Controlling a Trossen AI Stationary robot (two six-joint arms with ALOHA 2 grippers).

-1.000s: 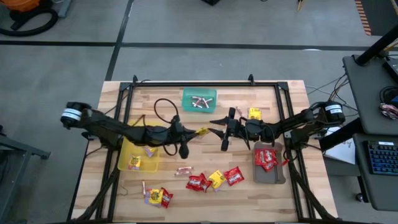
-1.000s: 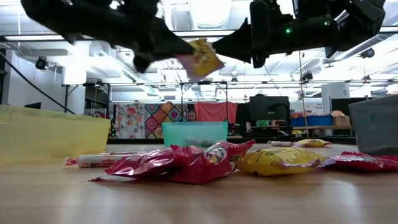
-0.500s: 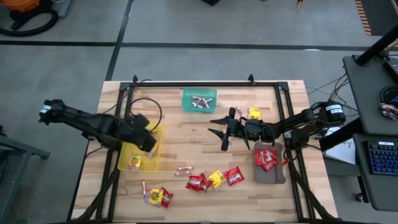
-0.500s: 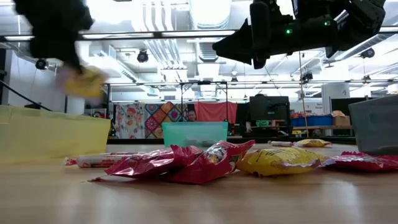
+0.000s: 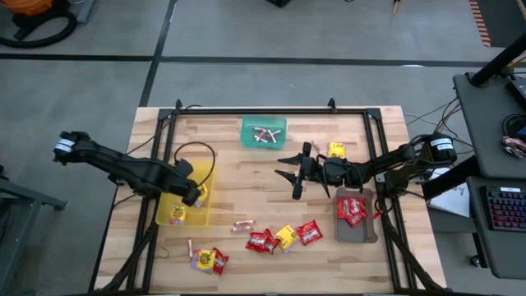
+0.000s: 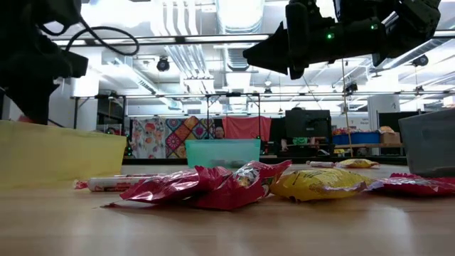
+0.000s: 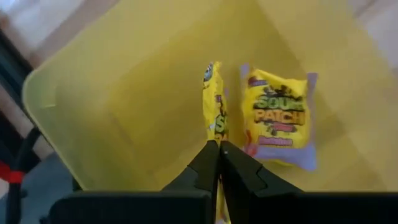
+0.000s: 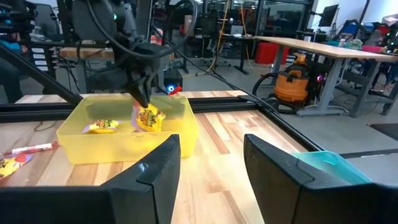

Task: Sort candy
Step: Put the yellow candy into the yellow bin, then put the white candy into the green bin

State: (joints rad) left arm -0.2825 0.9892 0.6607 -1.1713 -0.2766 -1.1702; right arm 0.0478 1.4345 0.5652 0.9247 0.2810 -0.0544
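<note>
The left gripper (image 7: pixel 217 151) – pinched on a yellow, purple-marked candy packet (image 7: pixel 212 102) – hangs inside the translucent yellow plastic tray (image 7: pixel 112 93) (beside another packet (image 7: pixel 278 118)); the right gripper (image 5: pixel 292 174) hovers mid-table, fingers partly open.

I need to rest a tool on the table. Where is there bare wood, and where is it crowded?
Bare wood lies between the yellow tray and the right hand, and left of the green tray. The near edge is crowded with candy.
</note>
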